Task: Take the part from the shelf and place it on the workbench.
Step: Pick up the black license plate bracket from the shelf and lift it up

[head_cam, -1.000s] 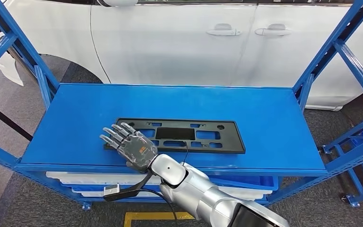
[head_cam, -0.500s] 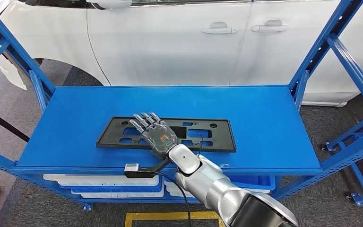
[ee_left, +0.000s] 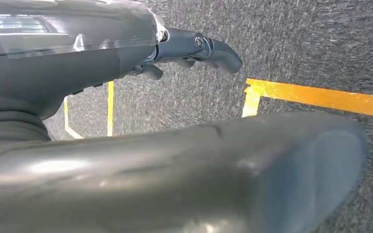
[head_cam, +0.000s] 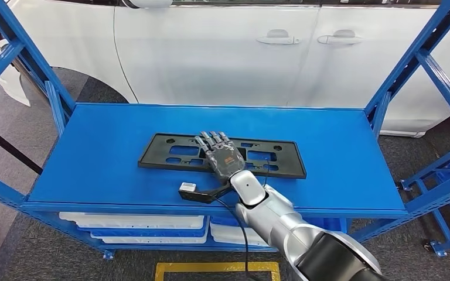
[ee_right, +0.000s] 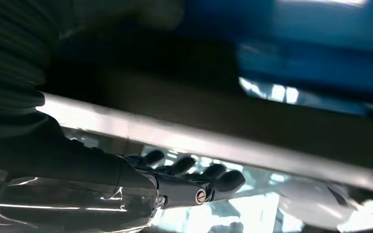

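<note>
Blue shelf [head_cam: 94, 152], part [head_cam: 170, 150] mid-surface

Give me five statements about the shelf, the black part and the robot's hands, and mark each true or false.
1. The black part lies flat on the blue shelf. True.
2. The right hand is over the part's middle. True.
3. The part has been lifted clear of the shelf. False: it lies on it.
4. A red car stands behind the shelf. False: the car is white.
5. The left hand holds a part. False: it hangs over the floor, holding nothing.
</note>
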### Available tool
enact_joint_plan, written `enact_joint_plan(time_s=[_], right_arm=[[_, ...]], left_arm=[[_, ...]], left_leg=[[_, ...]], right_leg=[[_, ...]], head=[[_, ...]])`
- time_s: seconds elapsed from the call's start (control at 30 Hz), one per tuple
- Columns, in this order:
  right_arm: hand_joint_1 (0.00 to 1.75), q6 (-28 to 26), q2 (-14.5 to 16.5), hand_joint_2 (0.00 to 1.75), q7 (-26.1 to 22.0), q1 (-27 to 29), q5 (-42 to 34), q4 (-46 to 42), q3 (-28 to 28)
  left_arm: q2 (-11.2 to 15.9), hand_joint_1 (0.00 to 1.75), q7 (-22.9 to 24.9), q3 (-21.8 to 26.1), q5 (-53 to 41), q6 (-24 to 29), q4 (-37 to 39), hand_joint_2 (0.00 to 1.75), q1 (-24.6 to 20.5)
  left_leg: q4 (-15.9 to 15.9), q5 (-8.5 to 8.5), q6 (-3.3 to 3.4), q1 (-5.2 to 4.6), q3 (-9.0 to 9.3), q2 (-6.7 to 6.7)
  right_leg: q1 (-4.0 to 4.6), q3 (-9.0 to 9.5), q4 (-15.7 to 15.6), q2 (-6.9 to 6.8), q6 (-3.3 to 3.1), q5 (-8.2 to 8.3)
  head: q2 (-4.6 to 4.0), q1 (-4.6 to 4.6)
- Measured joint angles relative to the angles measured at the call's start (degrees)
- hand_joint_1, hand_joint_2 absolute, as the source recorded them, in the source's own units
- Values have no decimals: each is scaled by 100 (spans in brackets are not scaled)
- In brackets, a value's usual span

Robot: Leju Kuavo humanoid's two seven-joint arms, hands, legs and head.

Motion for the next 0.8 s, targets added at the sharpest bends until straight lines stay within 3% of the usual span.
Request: enact_joint_plan(time_s=[0.03,0.13,0.2,0.33,0.37,0.43,0.5,0.53,0.57,0.6,0.67,0.7,0.8], right_arm=[[175,25,-48,175,-5,2,4,19,-49],[175,52,-123,175,-17,-21,9,47,-149],[175,69,-146,175,-13,-35,20,58,-193],[175,73,-196,175,1,-44,30,83,-288],[175,74,-201,175,-4,-46,29,86,-310],[175,79,-213,175,-22,-46,29,96,-355],[175,81,-224,175,-43,-44,29,105,-389],[175,84,-229,175,-50,-44,29,108,-400],[175,86,-234,175,-57,-44,29,109,-411],[175,88,-238,175,-62,-45,29,110,-420],[175,91,-250,175,-63,-46,29,114,-438],[175,92,-256,175,-63,-46,29,115,-449],[175,93,-270,175,-64,-47,29,118,-494]], left_arm=[[0,0,-2,-11,1,-4,1,0,4],[0,0,-10,-31,2,-13,1,0,-10],[2,0,-14,-43,2,-20,1,0,-22],[9,0,-17,-57,2,-31,1,0,-27],[15,0,-19,-61,2,-33,1,0,-28],[28,0,-19,-80,2,-36,1,0,-30],[37,0,-18,-98,2,-38,1,0,-24],[37,0,-17,-102,2,-39,1,0,-20],[37,0,-17,-104,2,-41,1,0,-19],[40,0,-17,-105,2,-42,1,0,-20],[46,0,-17,-107,2,-42,1,0,-29],[49,0,-17,-108,2,-42,1,0,-32],[50,0,-19,-112,2,-42,1,0,-30]], left_leg=[[8,-5,-3,0,3,-3],[37,-41,-45,-12,23,-4],[54,-61,-93,-32,17,-3],[173,-165,-217,-19,-28,1],[390,-301,-245,-15,-121,3],[1147,-682,-288,-9,-469,4],[1736,-858,-306,-8,-759,4],[1713,-775,-303,-8,-757,4],[1454,-593,-293,-8,-641,5],[1028,-364,-278,-8,-438,8],[279,-91,-223,-24,-75,10],[100,-51,-191,-36,5,9],[35,-34,-90,-41,12,9]], right_leg=[[-4,25,-82,0,-3,113],[1,578,-1251,-2,-54,689],[16,768,-1666,-1,-98,806],[12,783,-1722,-6,-219,820],[-3,790,-1737,-9,-247,829],[-8,791,-1740,-12,-275,829],[-4,795,-1738,-12,-278,826],[-4,803,-1737,-11,-274,823],[-4,815,-1736,-11,-268,818],[-4,830,-1735,-10,-258,811],[19,838,-1725,-8,-217,800],[29,830,-1721,-7,-192,800],[30,813,-1713,-3,-105,803]], head=[[0,0],[0,0],[0,0],[0,-1],[0,-1],[0,-1],[0,0],[0,0],[0,0],[0,0],[0,0],[0,0],[0,0]])
